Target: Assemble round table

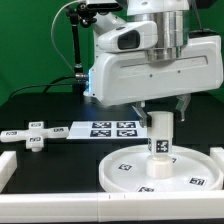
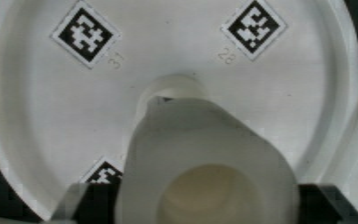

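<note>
Exterior view first: the large rimmed round white plastic disc (image 1: 104, 170) lies flat on the black mat at the front, rim and tags facing up, so its axis is vertical. It looks stiff, light and smooth. It is too wide for the fingers, so I'd guess its rim is the only place to pinch it.

The short thick white plastic cylinder (image 1: 160, 135) stands upright on the middle of the disc, long axis vertical, tags on its side wall. The wrist view looks down along the cylinder (image 2: 202, 170) at what seems a hollow top end, with the tagged disc (image 2: 51, 110) spread around its foot. It looks rigid and slick, and probably best taken across its round sides near the top, squarely, or it may twist.

The gripper (image 1: 165, 108) holds the cylinder near its top. The fingers clasp it.

The small cross-shaped white plastic piece (image 1: 35, 137) lies flat, well apart toward the exterior view's left, arms along the mat. It is light and easy to nudge.
</note>
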`<state>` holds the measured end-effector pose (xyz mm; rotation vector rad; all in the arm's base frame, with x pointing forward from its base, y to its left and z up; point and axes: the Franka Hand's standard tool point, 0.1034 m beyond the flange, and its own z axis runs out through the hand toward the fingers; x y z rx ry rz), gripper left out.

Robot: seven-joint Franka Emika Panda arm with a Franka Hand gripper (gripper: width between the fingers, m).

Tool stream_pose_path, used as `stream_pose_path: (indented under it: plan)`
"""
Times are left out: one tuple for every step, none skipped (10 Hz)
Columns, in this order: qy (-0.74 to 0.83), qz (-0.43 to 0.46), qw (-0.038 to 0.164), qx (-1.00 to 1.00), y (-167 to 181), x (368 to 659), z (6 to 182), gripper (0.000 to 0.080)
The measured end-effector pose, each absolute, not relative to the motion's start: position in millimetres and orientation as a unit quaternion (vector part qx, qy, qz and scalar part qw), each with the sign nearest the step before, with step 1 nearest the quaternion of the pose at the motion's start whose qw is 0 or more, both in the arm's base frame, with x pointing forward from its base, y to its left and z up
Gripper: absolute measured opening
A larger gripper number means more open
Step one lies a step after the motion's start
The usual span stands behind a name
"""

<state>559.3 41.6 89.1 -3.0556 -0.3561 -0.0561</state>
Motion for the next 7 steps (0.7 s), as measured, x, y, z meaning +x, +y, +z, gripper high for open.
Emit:
stream_pose_path:
  plan:
    - [-0.069,-0.017,0.037,-0.997,41.2,559.3,89.1,0.0412]
    - [-0.014,-0.016,0.046,-0.999,40.4,559.5,89.1,0.0412]
    - [0.054,-0.016,0.052,-0.997,40.3,559.5,88.6,0.0412]
    - [0.133,-0.011,0.058,-0.989,40.2,558.6,88.3,0.0412]
    - [0.207,-0.004,0.062,-0.976,40.7,557.9,87.9,0.0413]
    - [0.231,-0.002,0.062,-0.971,41.1,557.7,87.8,0.0413]
    - [0.304,0.003,0.067,-0.95,43.0,556.7,87.1,0.0413]
